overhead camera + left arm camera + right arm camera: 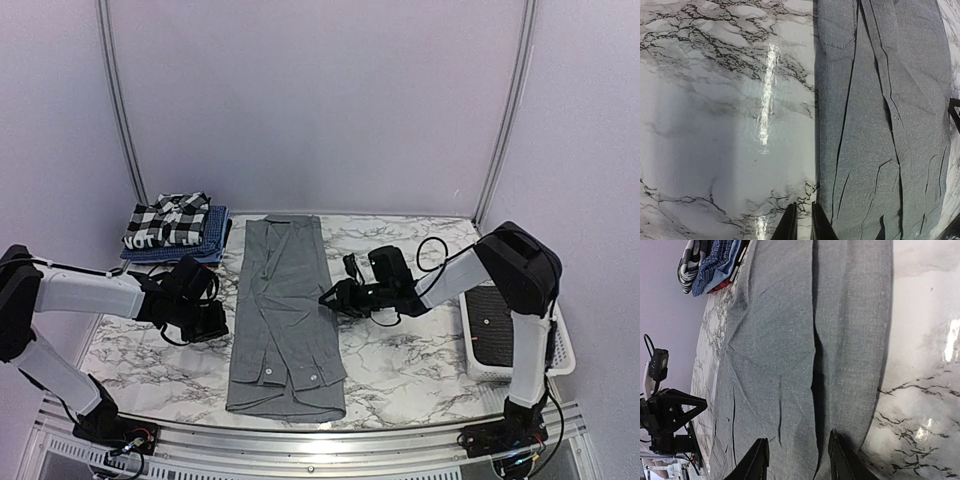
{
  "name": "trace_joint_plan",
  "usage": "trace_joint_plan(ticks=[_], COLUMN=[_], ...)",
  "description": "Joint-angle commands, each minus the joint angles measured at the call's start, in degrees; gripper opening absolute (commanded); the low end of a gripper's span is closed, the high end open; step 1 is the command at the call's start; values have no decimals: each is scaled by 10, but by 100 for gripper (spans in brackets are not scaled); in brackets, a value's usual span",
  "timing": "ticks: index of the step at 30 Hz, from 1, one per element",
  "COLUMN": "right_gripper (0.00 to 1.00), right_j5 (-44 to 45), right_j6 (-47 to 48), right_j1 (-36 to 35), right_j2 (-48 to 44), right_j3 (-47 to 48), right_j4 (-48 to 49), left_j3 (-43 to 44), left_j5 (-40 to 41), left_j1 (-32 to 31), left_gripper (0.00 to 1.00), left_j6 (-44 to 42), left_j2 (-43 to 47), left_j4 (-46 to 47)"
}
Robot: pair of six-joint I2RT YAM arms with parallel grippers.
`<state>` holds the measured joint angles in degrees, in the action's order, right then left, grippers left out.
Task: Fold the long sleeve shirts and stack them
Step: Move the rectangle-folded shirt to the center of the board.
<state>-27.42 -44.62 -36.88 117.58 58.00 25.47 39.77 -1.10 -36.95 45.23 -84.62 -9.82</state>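
A plain mid-grey shirt (285, 310) lies flat along the middle of the marble table, folded into a long narrow strip, collar at the far end. A black-and-white checked shirt (168, 220) rests folded on a blue shirt (212, 240) at the back left. My left gripper (215, 320) hovers over bare marble just beside the grey shirt's (880, 125) left edge. In the wrist view the left gripper (802, 222) is shut but for a sliver, holding nothing. My right gripper (797, 455) stands open low over the grey shirt (790, 340) near its right edge, straddling a lengthwise fold.
A white slatted basket (562, 345) stands at the right edge of the table behind the right arm, with something dark inside it. The left arm (665, 415) shows across the shirt in the right wrist view. Walls close off the back and sides.
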Motion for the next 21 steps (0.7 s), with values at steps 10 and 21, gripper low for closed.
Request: trace_joint_plan(ticks=[10,21], right_gripper=[48,51], right_j5=[40,20], right_j6=[91,54], right_j1=[-44,-108], right_j2=[-160,-242], right_j3=[-9,-124], right_j4=[-178,-196], left_j3=[-50,-102], left_j5=[-64,-117], left_j1=[-30,-68], left_gripper=[19,26], left_j6=[19,56], left_j2=[82,123], left_j4=[-11,-21])
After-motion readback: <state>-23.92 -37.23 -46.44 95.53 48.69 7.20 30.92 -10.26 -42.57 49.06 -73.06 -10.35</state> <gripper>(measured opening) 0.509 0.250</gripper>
